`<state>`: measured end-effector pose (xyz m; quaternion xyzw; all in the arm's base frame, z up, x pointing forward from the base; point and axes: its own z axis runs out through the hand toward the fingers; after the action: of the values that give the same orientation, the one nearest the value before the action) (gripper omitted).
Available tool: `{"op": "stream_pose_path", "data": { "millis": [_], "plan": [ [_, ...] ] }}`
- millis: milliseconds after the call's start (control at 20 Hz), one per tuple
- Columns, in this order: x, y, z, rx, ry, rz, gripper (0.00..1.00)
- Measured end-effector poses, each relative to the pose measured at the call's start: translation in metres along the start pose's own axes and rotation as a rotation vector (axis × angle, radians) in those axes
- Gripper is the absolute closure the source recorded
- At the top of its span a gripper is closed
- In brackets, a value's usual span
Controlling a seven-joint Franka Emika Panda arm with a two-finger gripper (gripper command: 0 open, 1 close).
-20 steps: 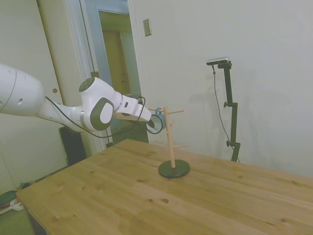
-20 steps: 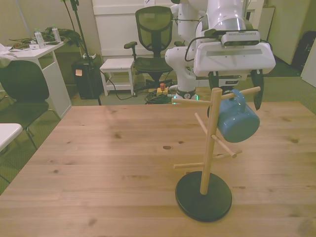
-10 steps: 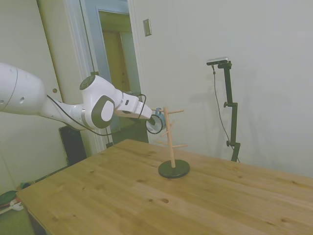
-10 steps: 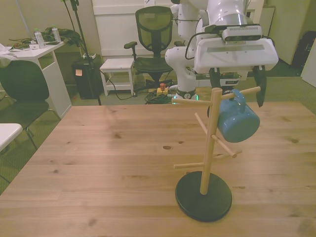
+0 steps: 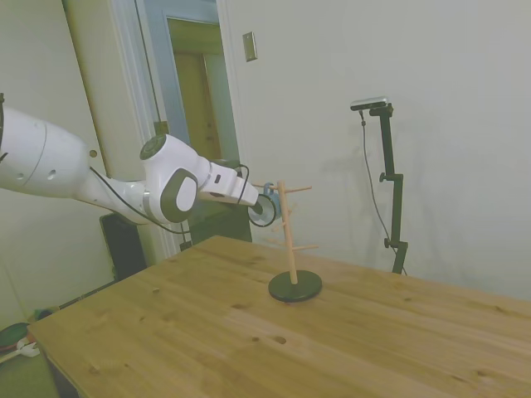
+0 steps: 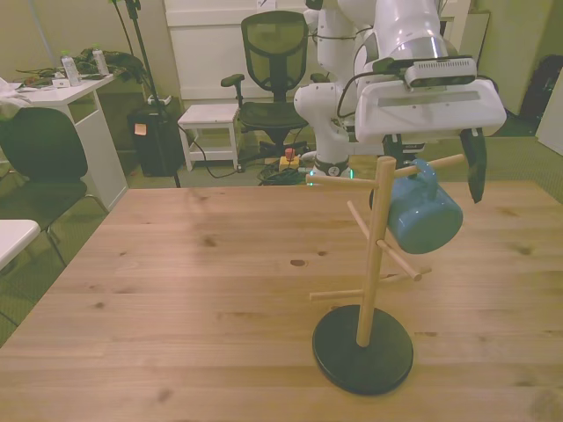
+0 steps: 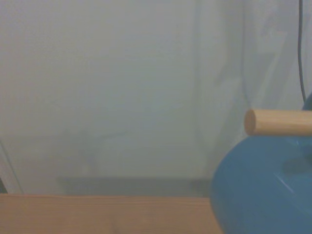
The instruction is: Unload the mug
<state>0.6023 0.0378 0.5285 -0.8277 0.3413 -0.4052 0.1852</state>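
Gripper (image 6: 433, 165) open around mug (image 6: 422, 217) hanging on peg stand (image 6: 373, 264).

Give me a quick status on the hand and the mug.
Hand open behind the peg stand, holding nothing. Mug hanging by its handle on the top peg. Nothing in the way.

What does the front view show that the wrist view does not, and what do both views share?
Only the front view shows the whole wooden peg stand with its black base, the open hand behind the mug, and the office chair. Only the wrist view shows the peg's cut end close up against a pale wall. Both show the blue mug hanging from the top peg.
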Motion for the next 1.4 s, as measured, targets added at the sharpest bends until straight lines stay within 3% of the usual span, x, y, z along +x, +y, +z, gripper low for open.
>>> {"op": "stream_pose_path", "data": {
  "millis": [500,550,1400],
  "plan": [
    [0.017,0.005,0.024,0.009,0.027,0.018,0.00],
    [0.016,0.005,0.026,0.008,0.025,0.018,1.00],
    [0.009,-0.004,0.027,0.023,0.011,0.023,1.00]
  ]
}}
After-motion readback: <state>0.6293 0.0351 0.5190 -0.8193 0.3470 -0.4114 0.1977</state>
